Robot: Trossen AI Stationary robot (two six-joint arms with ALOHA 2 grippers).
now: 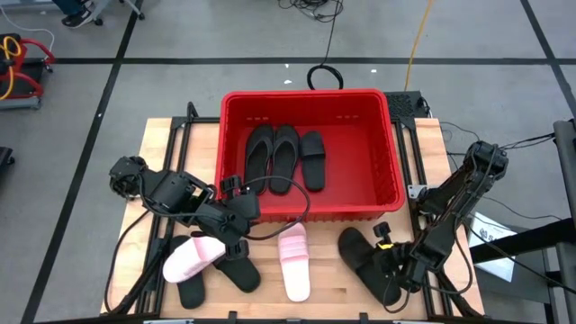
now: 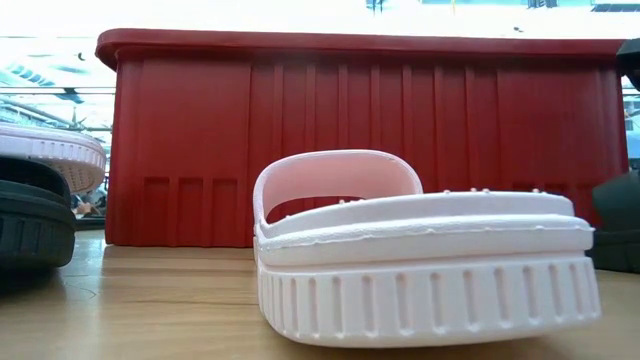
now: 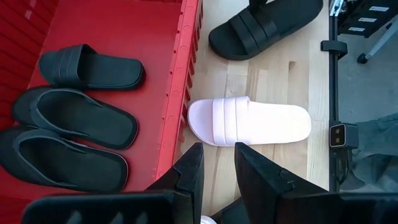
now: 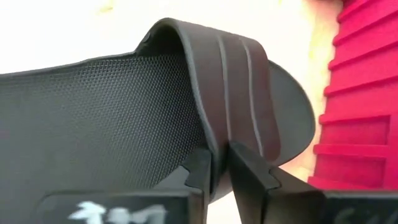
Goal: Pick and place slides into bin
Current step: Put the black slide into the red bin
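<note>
Overhead layout. The bin, a bright red rectangular crate with ribbed walls, occupies the 12 o'clock part of the wooden table. On its floor lie three black slides: two thin, long-soled ones side by side and a shorter broad-strap one just beside them toward 3 o'clock.

In front of the bin, toward 6 o'clock, the central pink slide lies flat on the table, pale pink with one broad ridged strap and a ribbed sole edge, its toe end close to the bin's wall. At 7 o'clock a second pink slide rests tilted on two black slides.

At 5 o'clock a broad-strap black slide with a mesh-textured footbed and a ridged strap lies on the table. The right gripper is closed onto the edge of this strap, its fingers pinching it.

The left gripper hangs between the bin's front wall and the pile at 7 o'clock, its fingers a narrow gap apart, holding nothing.
</note>
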